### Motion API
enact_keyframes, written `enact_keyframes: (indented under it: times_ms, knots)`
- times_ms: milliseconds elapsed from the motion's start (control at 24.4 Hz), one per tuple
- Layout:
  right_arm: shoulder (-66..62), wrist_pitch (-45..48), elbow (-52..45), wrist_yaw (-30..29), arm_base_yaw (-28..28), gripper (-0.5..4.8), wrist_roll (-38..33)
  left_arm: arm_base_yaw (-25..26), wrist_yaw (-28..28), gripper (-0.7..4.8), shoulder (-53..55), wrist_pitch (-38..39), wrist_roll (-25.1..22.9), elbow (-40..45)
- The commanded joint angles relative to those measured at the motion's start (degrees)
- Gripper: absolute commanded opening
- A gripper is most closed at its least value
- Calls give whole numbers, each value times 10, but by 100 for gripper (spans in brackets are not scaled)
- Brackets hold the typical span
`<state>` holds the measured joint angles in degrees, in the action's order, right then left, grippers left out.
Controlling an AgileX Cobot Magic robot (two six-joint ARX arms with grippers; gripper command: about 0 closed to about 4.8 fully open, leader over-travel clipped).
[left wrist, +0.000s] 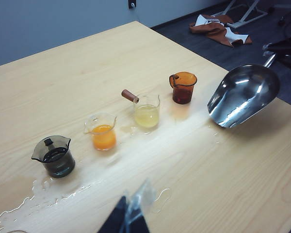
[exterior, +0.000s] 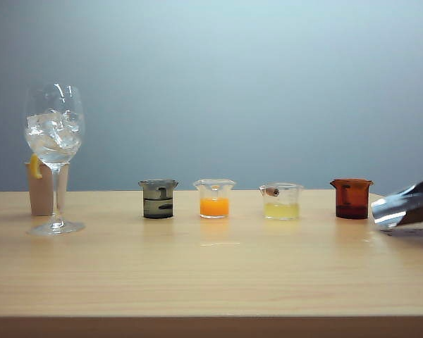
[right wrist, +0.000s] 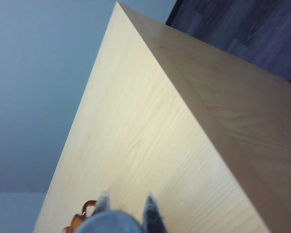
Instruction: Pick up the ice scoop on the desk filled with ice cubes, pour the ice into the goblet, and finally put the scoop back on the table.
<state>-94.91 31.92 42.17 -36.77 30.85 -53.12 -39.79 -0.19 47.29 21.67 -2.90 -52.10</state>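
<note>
On the counter [exterior: 211, 274], from the left:
Goblet [exterior: 54, 141]: stands upright near the left end, its bowl holding ice cubes [exterior: 53, 130].
Short beige cup [exterior: 41, 189]: just behind the goblet's stem, a yellow slice on its rim.
Beakers: a row of four small ones, dark grey [exterior: 158, 198], orange [exterior: 214, 198], pale yellow [exterior: 281, 201], amber brown [exterior: 352, 198].
Spill: water streaks [left wrist: 48, 196] lie on the wood in front of the dark beaker.
Ice scoop [left wrist: 242, 94]: at the right edge, past the amber beaker, bowl empty, tilted mouth down just above the wood.
Left tool [left wrist: 128, 216]: only dark tips show in its own camera, over the wet patch; it is fully shut, holding nothing.
Right tool [right wrist: 126, 211]: nearly closed, narrow around the rounded grey scoop handle.
</note>
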Motion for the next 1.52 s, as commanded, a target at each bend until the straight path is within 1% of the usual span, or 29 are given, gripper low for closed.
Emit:
enact_keyframes:
  times_ms: [41, 123, 205, 328, 370, 411, 452, 493, 534, 739, 862, 903, 944, 1150, 1191, 1232, 1273, 1314, 1355, 1396, 1437, 1519]
  knots:
    - [-41, 75, 3, 9, -2, -9, -14, 0, 1, -3, -1, -8, 3, -2]
    - [-72, 124, 3, 17, -3, -9, -22, 0, 1, -3, -1, -7, 3, -2]
    - [-91, 146, 2, 30, -2, -9, -42, 0, 1, -3, -1, -7, 3, -2]
    - [-99, 143, 2, 23, 3, -8, -41, 0, 0, -3, -1, -8, 3, -2]
    - [-99, 144, 2, 20, 3, 25, -41, 0, 0, -3, -1, -8, 3, -2]
    - [-99, 144, 2, 20, 3, 92, -41, 0, 0, -3, -1, -8, 3, -2]
    - [-99, 147, 2, 19, 3, 259, -41, 0, 0, -3, -1, -7, 3, -2]
    - [-99, 146, 2, 15, 3, 375, -41, 0, 0, -3, -1, -8, 3, -2]
    - [-99, 146, 2, 1, 3, 479, -41, 0, 0, -3, -1, -7, 3, -2]
    - [-98, 143, 0, -55, 13, 479, -41, 0, 0, -3, -1, -8, 3, -2]
    - [-96, 144, -12, -120, 40, 479, -41, 0, 0, -3, -1, -7, 3, -2]
    - [-96, 145, -21, -149, 54, 479, -41, 0, 0, -3, -1, -8, 3, -2]
    - [-93, 146, -29, -165, 62, 479, -41, 0, 0, -3, -1, -7, 3, -2]
    - [-28, 157, -118, -186, 114, 479, -24, 0, 0, -3, -1, -8, 3, -2]
    - [-17, 161, -129, -191, 121, 472, -24, 0, 0, -3, -1, -8, 3, -2]
    - [-2, 163, -140, -202, 128, 419, -24, 0, 0, -3, -1, -8, 3, -2]
    - [9, 163, -148, -212, 132, 336, -24, 0, 0, -3, -1, -7, 3, -2]
    - [23, 163, -155, -219, 133, 203, -26, 0, 0, -3, -1, -7, 3, -2]
    - [40, 163, -164, -221, 132, -1, -34, 0, 0, -3, -1, -7, 3, -2]
    - [53, 164, -170, -219, 132, 11, -43, 0, 0, -3, -1, -8, 3, -2]
    - [70, 163, -174, -218, 130, -9, -54, 0, 0, -3, -1, -8, 3, -2]
    - [133, 163, -182, -219, 126, -9, -74, 0, 0, -3, -1, -7, 3, -2]
